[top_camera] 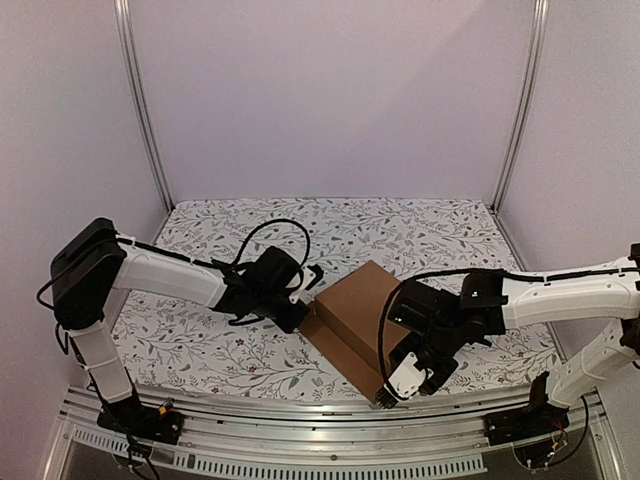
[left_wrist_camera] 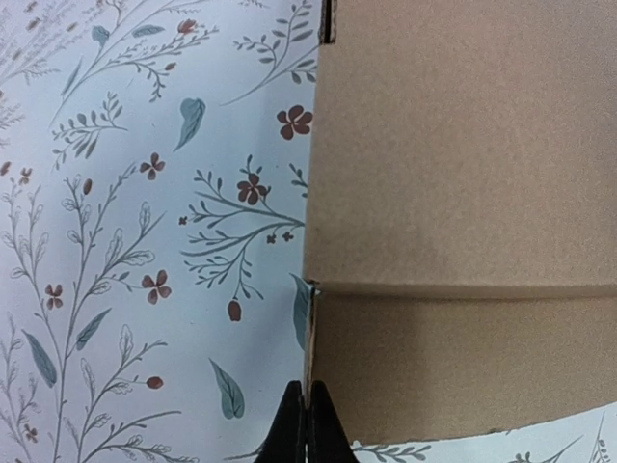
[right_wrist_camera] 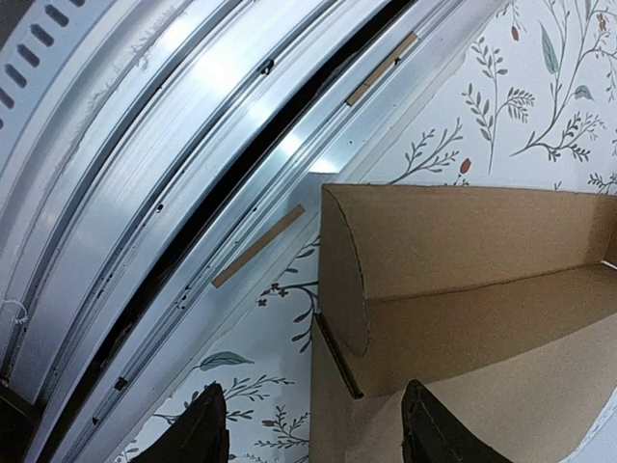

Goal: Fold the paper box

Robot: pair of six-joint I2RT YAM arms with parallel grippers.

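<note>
The left gripper (left_wrist_camera: 306, 424) has its jaws pressed together. Its black tips sit right at the left edge of the paper box (left_wrist_camera: 463, 193), a shallow, plain brown corrugated-cardboard mailer; contact cannot be told. The right gripper (right_wrist_camera: 313, 439) stands with jaws apart, its dark fingers (right_wrist_camera: 204, 434) straddling the box's near corner wall without clamping it. The box lies partly folded on the white floral-printed cloth (top_camera: 250, 230) between the arms, near the ribbed aluminium rail (right_wrist_camera: 145, 145).
</note>
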